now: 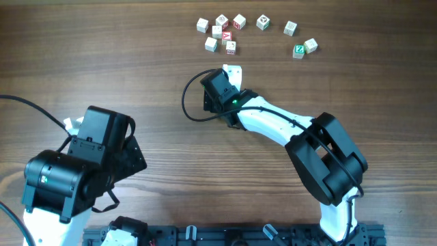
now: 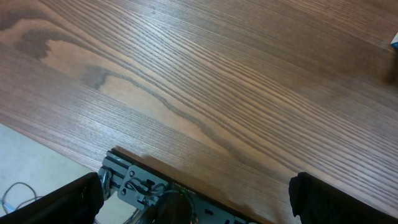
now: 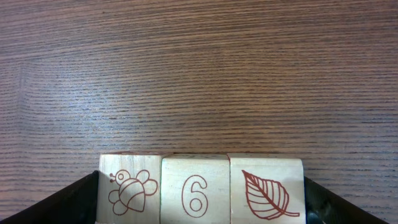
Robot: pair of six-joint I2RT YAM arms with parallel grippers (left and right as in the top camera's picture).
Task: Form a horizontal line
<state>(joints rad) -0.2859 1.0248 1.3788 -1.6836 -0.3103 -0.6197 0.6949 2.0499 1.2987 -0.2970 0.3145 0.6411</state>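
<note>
Right end effector [image 3: 200, 186] stands wide but is pinching the row [image 3: 200, 163] end to end. One finger [image 3: 74, 202] bears on the bee cube [image 3: 129, 190] and the other on the leaf cube [image 3: 266, 190], with the 6 cube [image 3: 196, 194] trapped between them. The row sits mid-worktop [image 3: 199, 74], just near of the loose cubes [image 1: 222, 31] and apart from them.

The main risk, as I judge it, is buckling. Only end pressure holds the three cubes, so a harder squeeze could pop the 6 cube up or out. If the row is lifted, that middle cube hangs on friction alone and could drop. On release, a finger that sticks or moves off sideways could drag an end cube and open a gap or skew the line. From overhead the arm hides the row, so I cannot tell whether it lies truly horizontal.

Left end effector [image 2: 198, 183] is spread with nothing between its fingers, at the near left, well clear.
</note>
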